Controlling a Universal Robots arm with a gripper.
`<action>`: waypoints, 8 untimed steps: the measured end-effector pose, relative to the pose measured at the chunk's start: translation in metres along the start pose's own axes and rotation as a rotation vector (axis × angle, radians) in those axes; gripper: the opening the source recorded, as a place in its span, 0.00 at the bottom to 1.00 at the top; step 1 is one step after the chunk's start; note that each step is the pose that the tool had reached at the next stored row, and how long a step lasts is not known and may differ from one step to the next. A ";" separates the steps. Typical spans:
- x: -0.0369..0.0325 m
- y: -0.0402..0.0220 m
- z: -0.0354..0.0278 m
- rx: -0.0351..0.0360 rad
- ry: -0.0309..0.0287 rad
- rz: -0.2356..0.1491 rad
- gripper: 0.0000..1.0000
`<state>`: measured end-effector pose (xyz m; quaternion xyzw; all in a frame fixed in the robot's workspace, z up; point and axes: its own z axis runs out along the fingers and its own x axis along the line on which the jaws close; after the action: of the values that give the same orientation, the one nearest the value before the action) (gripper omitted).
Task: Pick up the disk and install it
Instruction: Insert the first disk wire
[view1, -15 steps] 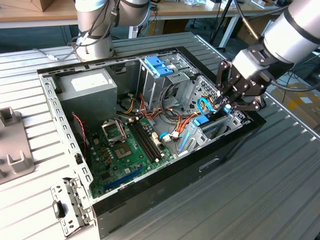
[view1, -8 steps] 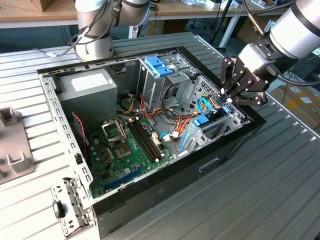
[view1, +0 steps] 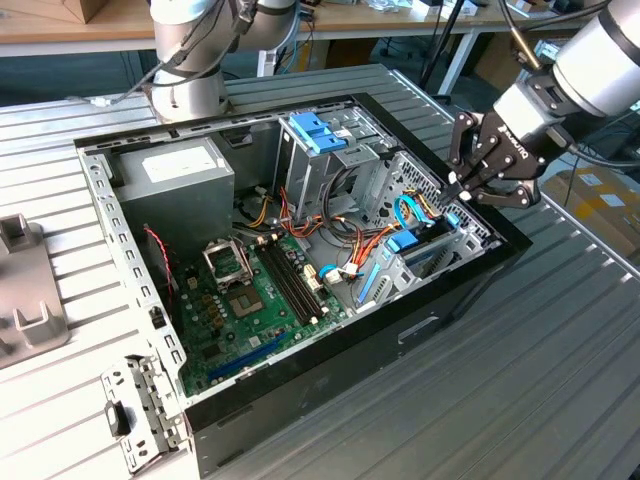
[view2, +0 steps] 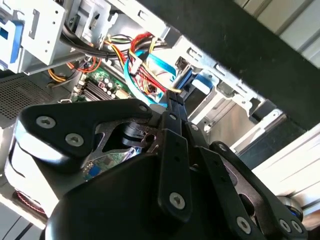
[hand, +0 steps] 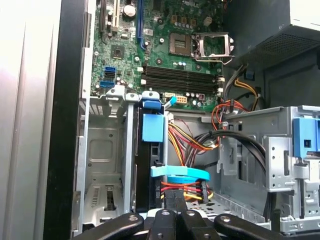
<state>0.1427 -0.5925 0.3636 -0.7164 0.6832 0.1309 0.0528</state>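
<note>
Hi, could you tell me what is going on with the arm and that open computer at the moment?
A robot arm is working over an open computer case lying on a metal table. Its gripper hangs at the case's edge on the exterior view's right, just above the drive bay. The disk, with its blue rails and tab, stands on edge in that bay beside the bundled cables. Whether the disk is fully seated cannot be told.

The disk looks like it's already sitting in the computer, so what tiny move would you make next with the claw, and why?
Probably a short, gentle push down. In the first wrist view the disk stands on edge in the drive cage with its blue tab above the cage rim. The gripper hovers at the disk's near end, so the disk may not be fully seated.
</note>
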 end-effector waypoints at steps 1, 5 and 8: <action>0.0001 -0.0010 0.0000 -0.0017 -0.0018 0.000 0.11; 0.0001 -0.0025 -0.0002 -0.0026 -0.0061 0.000 0.11; 0.0003 -0.0057 -0.0005 -0.0039 -0.0063 0.000 0.11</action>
<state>0.1484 -0.5926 0.3634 -0.7160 0.6830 0.1345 0.0535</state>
